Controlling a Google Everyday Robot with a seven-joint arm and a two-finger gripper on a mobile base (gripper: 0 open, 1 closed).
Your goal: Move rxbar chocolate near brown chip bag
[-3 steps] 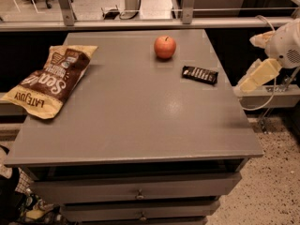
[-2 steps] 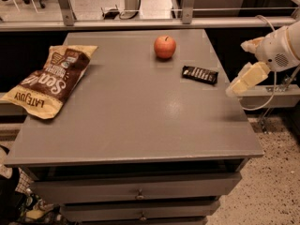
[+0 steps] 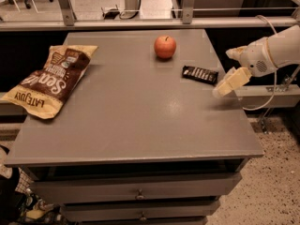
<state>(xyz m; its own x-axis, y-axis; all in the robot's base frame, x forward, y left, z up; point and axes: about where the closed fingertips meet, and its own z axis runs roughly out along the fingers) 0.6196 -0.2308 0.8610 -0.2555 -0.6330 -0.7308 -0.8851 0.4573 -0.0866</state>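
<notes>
The rxbar chocolate point(image 3: 200, 74), a small black bar with white lettering, lies flat on the grey table point(image 3: 140, 111) near its right edge. The brown chip bag point(image 3: 50, 80) lies crinkled at the table's far left, partly over the left edge. My gripper point(image 3: 228, 83) hangs over the table's right edge, just right of the bar and a little nearer the front, not touching it. Its cream fingers point down and to the left. The white arm reaches in from the right.
A red-orange apple point(image 3: 165, 47) stands at the back of the table, left of the bar. A metal rail point(image 3: 140, 22) runs behind the table. Drawers point(image 3: 138, 191) sit below the tabletop. A speckled floor point(image 3: 276, 182) lies to the right.
My gripper has moved left from beyond the table's right side to a spot over its right edge, close to the bar. The bar, apple and bag have not moved.
</notes>
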